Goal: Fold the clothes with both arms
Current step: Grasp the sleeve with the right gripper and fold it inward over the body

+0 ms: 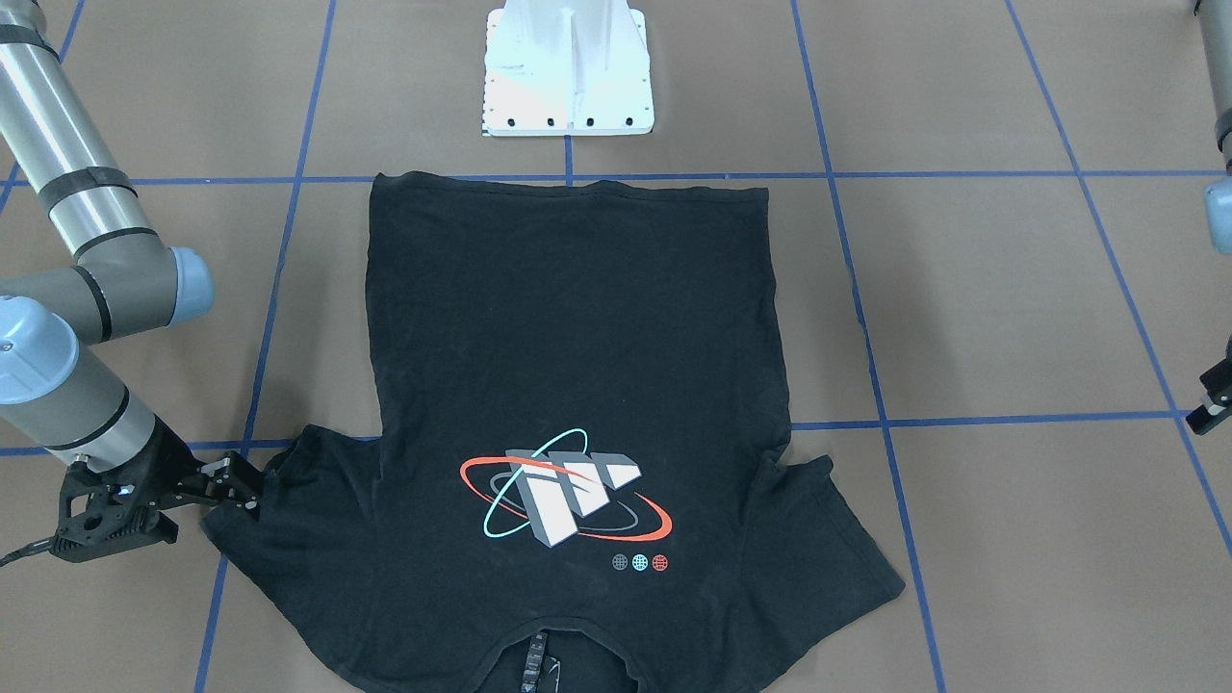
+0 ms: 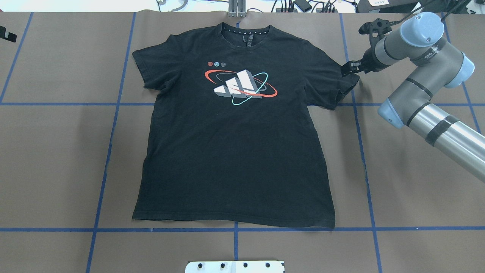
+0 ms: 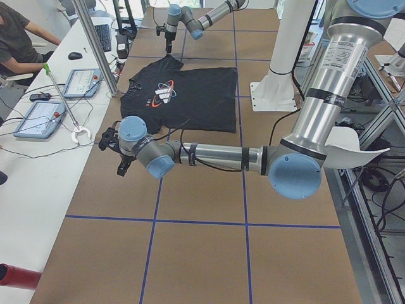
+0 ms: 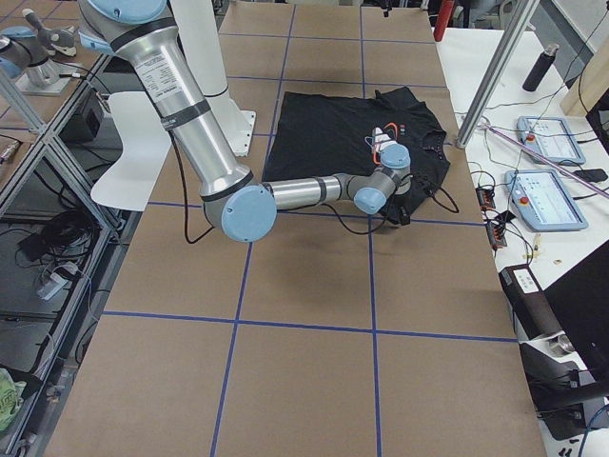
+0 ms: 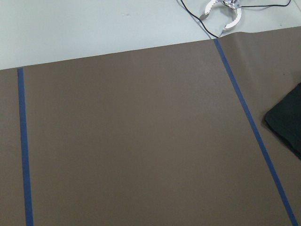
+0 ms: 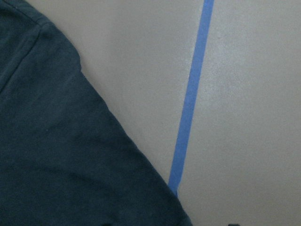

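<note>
The black T-shirt (image 2: 235, 144) lies flat on the brown table, logo (image 2: 240, 86) up, collar at the far edge and hem toward the robot's base. My right gripper (image 2: 346, 69) is low at the outer edge of the shirt's right-hand sleeve (image 2: 341, 83). In the front-facing view its fingers (image 1: 231, 472) look spread at that sleeve's hem, open. The right wrist view shows the sleeve (image 6: 70, 155) flat on the table. My left gripper (image 1: 1208, 404) hangs off to the side, well clear of the other sleeve (image 2: 151, 68); only part of it shows.
The white pedestal base (image 1: 568, 67) stands just beyond the hem. Blue tape lines (image 2: 113, 125) grid the table. A side bench with tablets (image 3: 44, 117) and a seated person (image 3: 16, 38) runs along the far edge. A white clamp-like tool (image 5: 221, 9) lies there.
</note>
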Robot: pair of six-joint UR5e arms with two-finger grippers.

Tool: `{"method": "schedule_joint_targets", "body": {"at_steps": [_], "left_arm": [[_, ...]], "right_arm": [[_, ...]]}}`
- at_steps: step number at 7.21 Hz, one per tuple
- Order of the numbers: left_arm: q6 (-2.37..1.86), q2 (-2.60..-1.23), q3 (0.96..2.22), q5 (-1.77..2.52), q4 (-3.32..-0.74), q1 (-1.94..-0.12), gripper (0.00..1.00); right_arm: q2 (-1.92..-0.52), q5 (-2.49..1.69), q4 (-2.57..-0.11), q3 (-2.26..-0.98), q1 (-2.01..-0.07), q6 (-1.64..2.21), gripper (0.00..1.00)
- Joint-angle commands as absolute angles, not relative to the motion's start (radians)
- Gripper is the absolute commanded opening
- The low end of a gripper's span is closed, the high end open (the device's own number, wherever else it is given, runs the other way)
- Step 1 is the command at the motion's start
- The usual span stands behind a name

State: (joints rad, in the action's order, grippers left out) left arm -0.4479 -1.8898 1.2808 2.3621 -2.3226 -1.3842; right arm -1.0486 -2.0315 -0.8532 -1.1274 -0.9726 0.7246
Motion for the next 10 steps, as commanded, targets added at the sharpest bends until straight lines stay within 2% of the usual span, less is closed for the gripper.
{"method": "schedule_joint_targets", "body": {"at_steps": [1,4,6,7,8,9,10], "left_arm": [[-0.448,-1.890,1.279,2.364,-2.322,-1.384,1.00],[-0.448,-1.888,1.281,2.364,-2.322,-1.385,1.00],[-0.448,-1.888,1.281,2.364,-2.324,-1.384,1.00],[-0.446,-1.888,1.281,2.364,-2.322,-1.385,1.00],[-0.448,-1.890,1.282,2.364,-2.322,-1.385,1.00],[-0.448,-1.890,1.282,2.362,-2.322,-1.384,1.00],[-0.446,-1.891,1.281,2.359,-2.322,-1.384,1.00]], "right_arm": [[-1.052,-2.033,-0.856,-1.117,-0.969,0.724,0.85],[-1.049,-2.034,-0.859,-1.117,-0.962,0.727,0.76],[-1.051,-2.034,-0.859,-1.115,-0.960,0.727,0.73],[-1.051,-2.036,-0.862,-1.115,-0.960,0.726,0.58],[-1.052,-2.037,-0.867,-1.117,-0.960,0.723,0.37],[-1.057,-2.040,-0.868,-1.117,-0.960,0.719,0.25],[-1.058,-2.039,-0.873,-1.117,-0.956,0.719,0.17]]}}
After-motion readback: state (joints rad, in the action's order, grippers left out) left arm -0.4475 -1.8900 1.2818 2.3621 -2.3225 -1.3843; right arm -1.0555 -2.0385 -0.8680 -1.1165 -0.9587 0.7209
